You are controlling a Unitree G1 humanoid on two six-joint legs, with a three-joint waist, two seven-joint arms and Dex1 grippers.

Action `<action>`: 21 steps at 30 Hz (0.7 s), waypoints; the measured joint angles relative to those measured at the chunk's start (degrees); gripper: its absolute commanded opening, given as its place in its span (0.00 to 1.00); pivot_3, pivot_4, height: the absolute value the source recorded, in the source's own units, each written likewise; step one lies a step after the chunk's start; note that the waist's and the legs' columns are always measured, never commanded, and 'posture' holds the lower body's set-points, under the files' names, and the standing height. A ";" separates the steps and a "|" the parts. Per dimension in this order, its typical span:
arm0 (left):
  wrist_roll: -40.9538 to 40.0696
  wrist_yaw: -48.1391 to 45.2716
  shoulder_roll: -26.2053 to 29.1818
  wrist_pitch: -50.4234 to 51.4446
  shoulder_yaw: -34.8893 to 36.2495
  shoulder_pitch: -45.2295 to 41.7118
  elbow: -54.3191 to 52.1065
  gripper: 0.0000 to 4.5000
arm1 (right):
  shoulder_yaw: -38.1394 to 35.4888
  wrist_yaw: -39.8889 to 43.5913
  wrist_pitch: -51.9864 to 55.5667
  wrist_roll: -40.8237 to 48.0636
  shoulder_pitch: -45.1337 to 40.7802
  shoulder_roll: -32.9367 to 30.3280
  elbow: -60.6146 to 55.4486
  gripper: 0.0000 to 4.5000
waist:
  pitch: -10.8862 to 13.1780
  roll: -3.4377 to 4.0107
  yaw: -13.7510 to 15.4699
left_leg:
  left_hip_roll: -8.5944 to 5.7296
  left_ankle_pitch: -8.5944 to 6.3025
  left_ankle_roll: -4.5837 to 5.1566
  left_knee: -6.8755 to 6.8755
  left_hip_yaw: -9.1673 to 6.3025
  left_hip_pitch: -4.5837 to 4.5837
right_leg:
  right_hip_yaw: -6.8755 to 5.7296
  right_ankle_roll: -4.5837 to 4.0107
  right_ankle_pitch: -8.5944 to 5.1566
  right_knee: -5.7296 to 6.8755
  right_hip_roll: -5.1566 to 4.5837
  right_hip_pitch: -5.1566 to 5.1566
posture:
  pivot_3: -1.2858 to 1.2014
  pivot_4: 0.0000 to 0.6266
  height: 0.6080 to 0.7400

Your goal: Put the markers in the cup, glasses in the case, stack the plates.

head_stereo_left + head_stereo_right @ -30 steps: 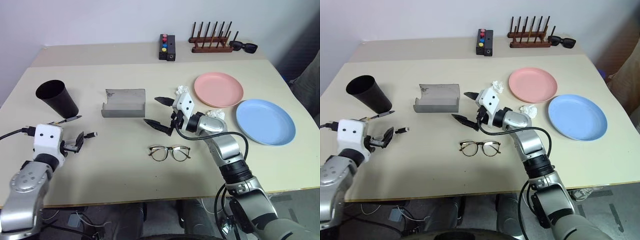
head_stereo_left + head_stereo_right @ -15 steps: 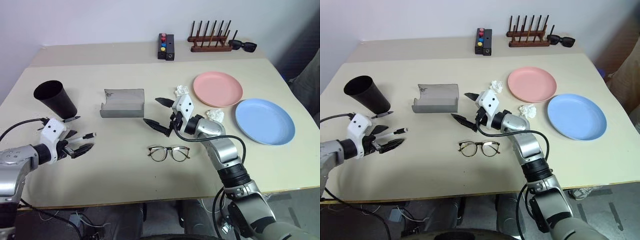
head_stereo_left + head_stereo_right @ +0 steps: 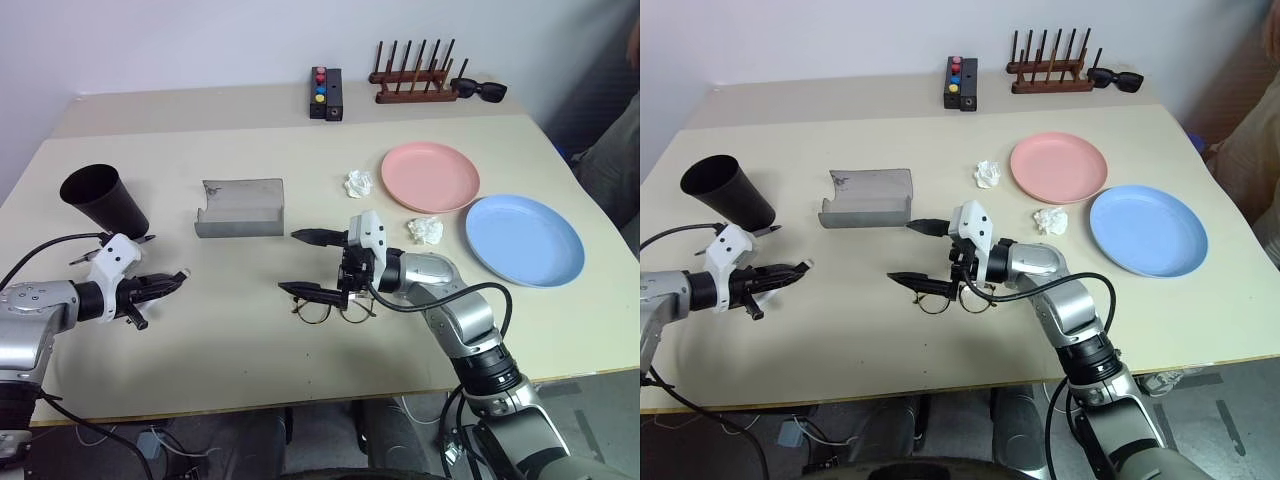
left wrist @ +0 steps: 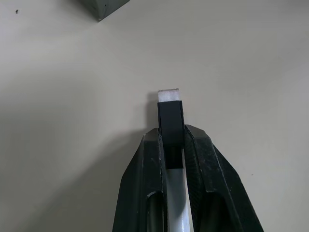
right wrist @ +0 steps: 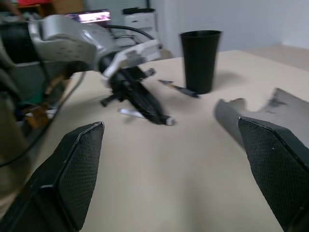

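None of the three jobs is finished yet, as far as I can judge, though the first is under way. Starting at the table's (image 3: 300, 390) left edge, the cup (image 3: 103, 199) stands upright but tilted in my view, with nothing visibly in it, and the dark marker (image 3: 112, 238) lies just beside its base on the near side. A little nearer the front edge, my left gripper (image 3: 160, 285) is clamped on the white marker (image 4: 170, 126), its black cap poking out past my fingertips (image 4: 149, 159) in the left wrist view; it sits low over the table, and I cannot tell whether it has left the surface. So both markers are outside the cup. Toward the middle, the case (image 3: 241, 207) lies open and holds nothing I can see. In front of it, near the front edge, the glasses (image 3: 335, 309) rest on the table, and my right gripper (image 3: 308, 264) hangs just over them with its fingers spread wide apart, holding nothing. Toward the right edge, the pink plate (image 3: 431, 177) and the blue plate (image 3: 525, 240) lie side by side, apart and unstacked. Still to do: both markers into the cup, the glasses into the case, and one plate onto the other.
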 measured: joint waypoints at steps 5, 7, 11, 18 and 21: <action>-0.05 1.79 -0.91 -1.47 1.04 1.58 -1.51 0.01 | 0.66 0.22 0.10 -0.07 -0.03 0.06 0.07 1.00 | 0.00 0.00 0.00 | 0.00 0.00 0.00 0.00 -0.01 0.00 | 0.00 0.00 0.00 0.00 0.00 -0.01 | 0.52 0.24 0.99; -0.94 3.30 -3.07 -1.67 2.92 2.60 -3.01 0.01 | 0.80 -0.42 -1.05 -1.01 -0.16 0.62 0.62 1.00 | 0.00 -0.02 0.02 | 0.01 0.00 0.00 0.00 -0.02 -0.01 | 0.00 0.01 0.01 0.00 0.00 -0.01 | 0.52 0.24 0.99; -6.69 10.65 -8.88 -1.09 10.85 1.68 -11.55 0.01 | 0.79 -3.68 -4.61 -3.92 -1.13 2.95 5.08 1.00 | -0.01 -0.15 0.19 | 0.01 0.05 -0.10 0.02 -0.09 -0.04 | -0.03 0.16 0.11 0.01 0.00 -0.02 | 0.52 0.24 0.99; -6.30 31.02 -15.42 -3.68 18.51 -10.98 -18.07 0.01 | 0.92 -7.43 -11.43 -9.19 -3.81 5.31 11.35 1.00 | -0.04 -0.20 0.30 | -0.03 0.16 -0.29 0.02 -0.13 -0.02 | -0.04 0.19 0.14 0.06 0.02 0.00 | 0.52 0.24 0.99; 0.70 40.76 -16.14 -8.92 18.14 -16.51 -15.05 0.01 | 1.03 -7.58 -12.79 -9.87 -4.15 6.38 12.27 1.00 | -0.05 -0.20 0.04 | -0.04 0.18 -0.31 0.01 -0.10 -0.01 | -0.02 0.19 0.14 0.08 0.02 0.00 | 0.52 0.24 0.99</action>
